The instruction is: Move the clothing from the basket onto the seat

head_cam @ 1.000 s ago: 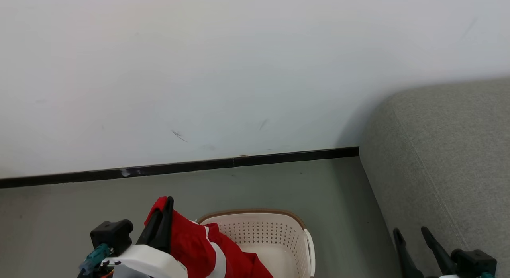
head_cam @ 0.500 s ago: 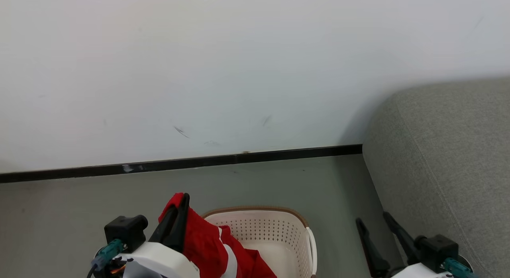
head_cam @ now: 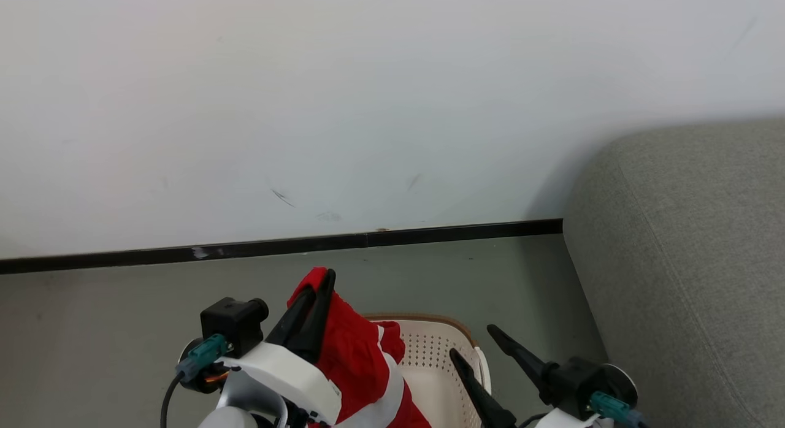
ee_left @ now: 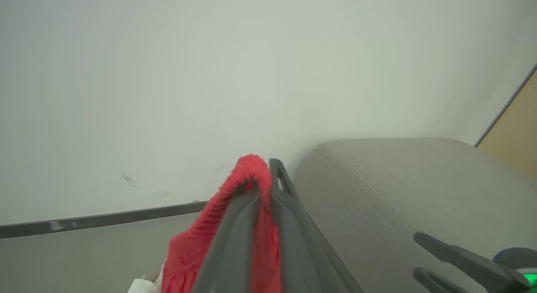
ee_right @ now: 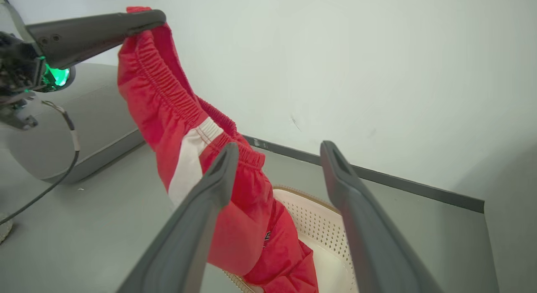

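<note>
Red clothing (head_cam: pixel 362 366) with a white stripe hangs from my left gripper (head_cam: pixel 325 279), which is shut on its elastic edge, and trails down into the basket (head_cam: pixel 451 345). The left wrist view has the fingers (ee_left: pixel 289 226) pinching the red clothing (ee_left: pixel 197 247), with the grey seat (ee_left: pixel 398 188) beyond. My right gripper (head_cam: pixel 472 342) stands open over the basket's right side, empty, close to the hanging fabric. From the right wrist, the open right gripper (ee_right: pixel 279 148) frames the clothing (ee_right: pixel 163 95), the left gripper (ee_right: pixel 155 17) above it and the cream basket (ee_right: pixel 321 226) below.
A white wall with a black baseboard (head_cam: pixel 276 247) runs behind the basket. Grey floor (head_cam: pixel 110 311) lies to the left. The seat (head_cam: pixel 693 262) rises at the right, its rounded edge near the basket.
My left gripper has carried the clothing up and to the right, pulling more fabric out of the basket. The right gripper has swung left from beside the seat to over the basket.
</note>
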You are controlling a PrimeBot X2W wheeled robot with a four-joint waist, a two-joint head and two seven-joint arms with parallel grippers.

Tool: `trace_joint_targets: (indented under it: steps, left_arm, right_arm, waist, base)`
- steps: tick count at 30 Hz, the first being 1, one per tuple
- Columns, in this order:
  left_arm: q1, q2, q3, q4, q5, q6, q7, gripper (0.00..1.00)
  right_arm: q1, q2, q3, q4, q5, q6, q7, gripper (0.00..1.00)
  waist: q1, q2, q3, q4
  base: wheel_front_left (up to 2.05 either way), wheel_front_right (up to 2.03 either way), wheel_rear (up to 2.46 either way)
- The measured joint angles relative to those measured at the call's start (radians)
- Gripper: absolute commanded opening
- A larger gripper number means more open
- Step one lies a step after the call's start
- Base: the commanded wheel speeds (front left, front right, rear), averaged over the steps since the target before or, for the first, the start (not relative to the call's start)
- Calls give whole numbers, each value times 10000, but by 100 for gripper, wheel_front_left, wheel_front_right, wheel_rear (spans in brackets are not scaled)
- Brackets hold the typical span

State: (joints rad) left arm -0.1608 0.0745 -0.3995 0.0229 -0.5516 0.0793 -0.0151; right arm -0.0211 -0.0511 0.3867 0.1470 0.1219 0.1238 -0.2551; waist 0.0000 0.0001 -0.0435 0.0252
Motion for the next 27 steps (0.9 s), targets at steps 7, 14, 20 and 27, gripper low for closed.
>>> trace_joint_targets:
  steps: [7, 14, 20, 27]
  left_arm:
    - [-472, -113, -360, -56, 8, -117, 150, 0]
    - [-972, -169, -669, -136, 8, -174, 232, 0]
    - [-1235, -209, -844, -249, 8, -211, 242, 0]
    - [-1352, -234, -1260, -391, -27, -305, 397, 0]
  right_arm:
    - [-624, -56, 1404, 188, 0, 0, 0, 100]
    - [-1269, -90, 2128, 416, -4, 2, 0, 100]
    - [-1538, -155, 2169, 581, 13, 2, 0, 100]
    - [-1739, -353, 2167, 752, 31, 2, 0, 100]
  waist:
    - [0, 0, 57, 7]
    - [1, 0, 105, -24]
    - [1, 0, 116, -36]
    - [0, 0, 99, -45]
  base:
    - [0, 0, 0]
    - [0, 0, 0]
    - [0, 0, 0]
    - [0, 0, 0]
